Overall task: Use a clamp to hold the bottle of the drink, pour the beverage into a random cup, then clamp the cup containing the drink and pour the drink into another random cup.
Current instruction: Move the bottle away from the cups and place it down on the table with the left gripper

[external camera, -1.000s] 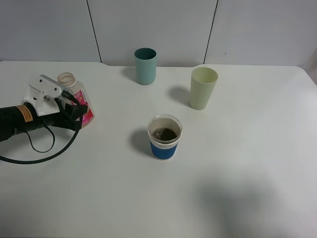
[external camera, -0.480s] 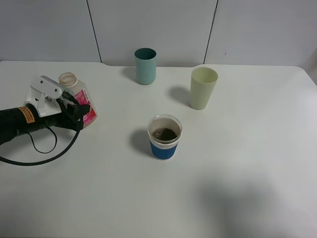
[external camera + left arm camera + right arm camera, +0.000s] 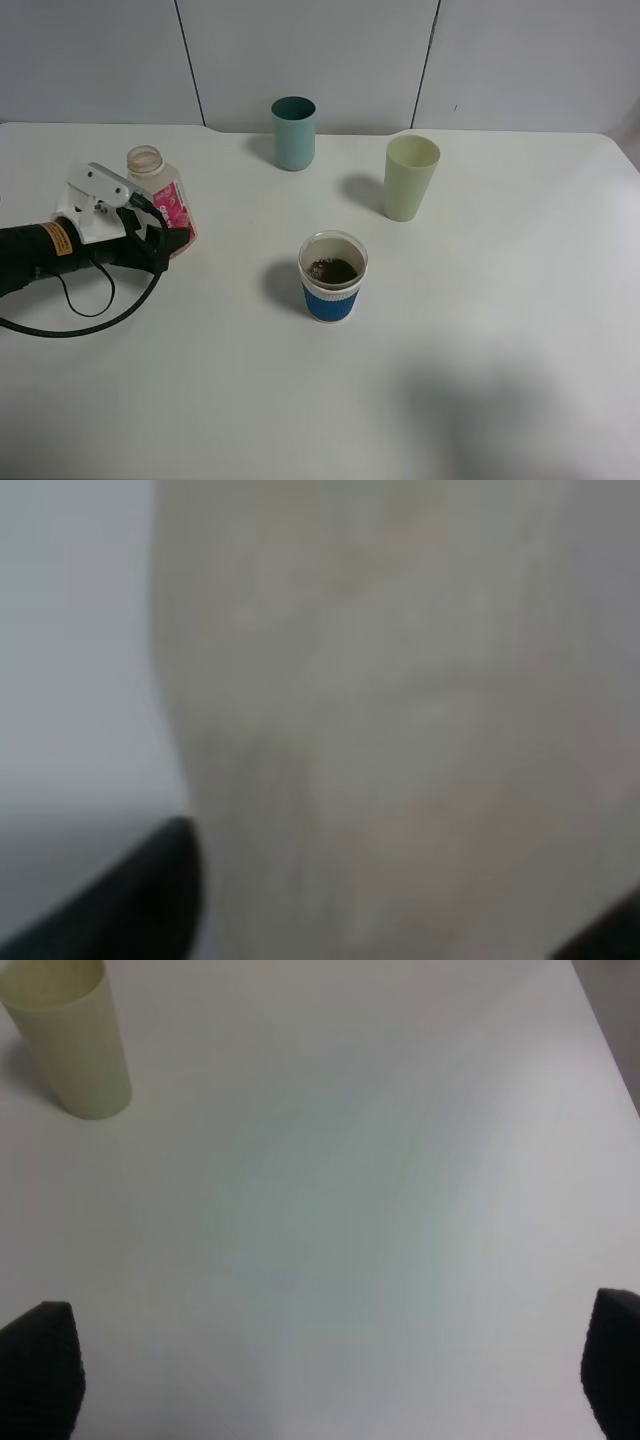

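The bottle of the drink (image 3: 163, 200), clear with a pink label and no cap, leans a little on the table's left side. My left clamp (image 3: 166, 237) reaches it from the left, fingers spread on either side of its lower body. In the left wrist view the bottle (image 3: 370, 700) is a pale blur between two dark fingertips (image 3: 165, 885), which sit wide apart. The blue-sleeved cup (image 3: 332, 277) at the centre holds the dark beverage (image 3: 334, 270). The tall pale green cup (image 3: 410, 178) (image 3: 75, 1045) stands behind it to the right. My right clamp (image 3: 325, 1360) hangs open over bare table.
A teal cup (image 3: 293, 133) stands at the back centre near the wall. A black cable (image 3: 85, 318) loops on the table under the left arm. The white table (image 3: 480, 330) stretches to the right and front of the cups.
The bottle has gone from leaning in my left clamp to leaning less. The left fingers have spread apart around it. The cups have not moved.
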`<state>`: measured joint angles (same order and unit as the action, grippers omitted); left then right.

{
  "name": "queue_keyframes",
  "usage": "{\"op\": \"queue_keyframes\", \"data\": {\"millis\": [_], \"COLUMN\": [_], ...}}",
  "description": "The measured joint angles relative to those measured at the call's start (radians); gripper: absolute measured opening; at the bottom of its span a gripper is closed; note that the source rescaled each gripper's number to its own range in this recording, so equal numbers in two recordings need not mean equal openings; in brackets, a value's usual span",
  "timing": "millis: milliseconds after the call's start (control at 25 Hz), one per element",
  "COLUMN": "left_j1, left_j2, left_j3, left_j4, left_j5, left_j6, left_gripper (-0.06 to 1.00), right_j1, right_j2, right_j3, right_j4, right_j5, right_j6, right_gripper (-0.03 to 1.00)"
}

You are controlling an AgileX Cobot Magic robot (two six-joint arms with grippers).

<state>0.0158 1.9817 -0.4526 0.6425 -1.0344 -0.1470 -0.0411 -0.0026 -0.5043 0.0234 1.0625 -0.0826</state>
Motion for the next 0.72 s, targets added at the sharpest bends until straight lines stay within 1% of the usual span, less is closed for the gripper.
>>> {"op": "queue_keyframes", "data": {"millis": [40,80,160,280,480,640,720], "left_j1": [0.0,0.0,0.0,0.0,0.0,0.0,0.0], "left_j2": [0.0,0.0,0.001,-0.016,-0.103,-0.2,-0.251], "left_j3": [0.0,0.0,0.0,0.015,0.061,0.136,0.187], "left_j4": [0.0,0.0,0.0,0.0,-0.013,-0.047,-0.072], "left_j5": [0.0,0.0,0.0,0.005,0.014,0.019,0.026], "left_j6": [-0.005,-0.007,-0.01,-0.013,-0.017,-0.023,-0.023], "left_gripper": [0.66,0.69,0.72,0.73,0.73,0.73,0.76], "right_j1": [0.0,0.0,0.0,0.0,0.0,0.0,0.0], "right_j2": [0.0,0.0,0.0,0.0,0.0,0.0,0.0], "right_j3": [0.0,0.0,0.0,0.0,0.0,0.0,0.0], "right_j4": [0.0,0.0,0.0,0.0,0.0,0.0,0.0], "right_j5": [0.0,0.0,0.0,0.0,0.0,0.0,0.0], "right_j6": [0.0,0.0,0.0,0.0,0.0,0.0,0.0], "right_gripper": [1.0,1.0,1.0,1.0,1.0,1.0,1.0]}}
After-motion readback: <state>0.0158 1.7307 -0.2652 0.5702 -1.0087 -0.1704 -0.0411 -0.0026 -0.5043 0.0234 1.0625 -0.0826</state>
